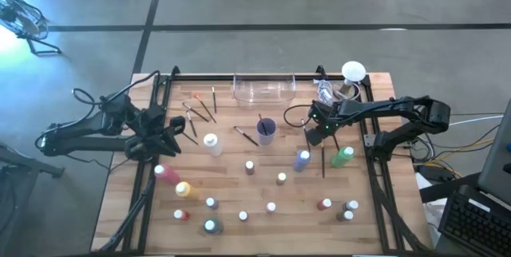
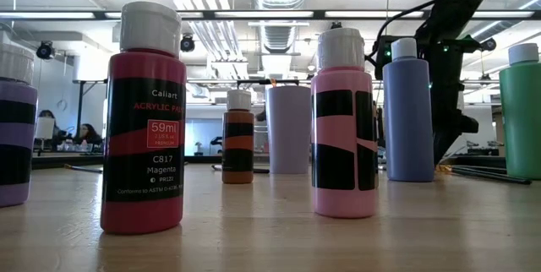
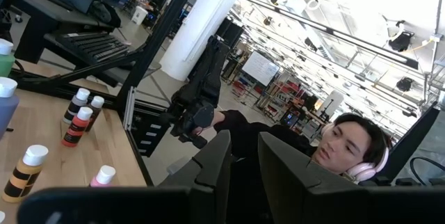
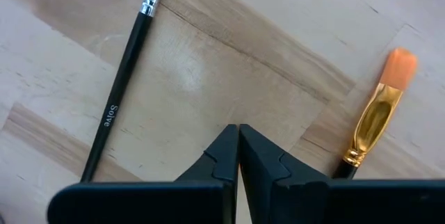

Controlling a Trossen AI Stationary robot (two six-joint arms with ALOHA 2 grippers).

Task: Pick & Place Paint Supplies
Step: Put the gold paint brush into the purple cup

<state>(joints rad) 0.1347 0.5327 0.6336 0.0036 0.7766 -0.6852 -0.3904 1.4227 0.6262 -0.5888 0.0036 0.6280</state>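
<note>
My right gripper (image 4: pixel 238 132) points down at the wooden table (image 4: pixel 229 57), shut, with nothing between its fingers. It stands between two paintbrushes lying flat: a black-handled one with a silver ferrule (image 4: pixel 124 85) and one with orange bristles and a gold ferrule (image 4: pixel 379 113). In the high view it (image 1: pixel 319 133) is right of the purple cup (image 1: pixel 266 129), which holds one brush. A blue bottle (image 1: pixel 302 160) and a green bottle (image 1: pixel 343 156) stand upright just nearer. My left gripper (image 3: pixel 243 147) waits at the table's left (image 1: pixel 172 129), level, slightly open and holding nothing.
A clear tub (image 1: pixel 263 89) sits at the far edge, with loose brushes (image 1: pixel 200 109) to its left. White (image 1: pixel 212 144), pink (image 1: pixel 166 173) and yellow (image 1: pixel 184 189) bottles and several small ones stand across the near half. A person (image 3: pixel 348 147) is beyond the table.
</note>
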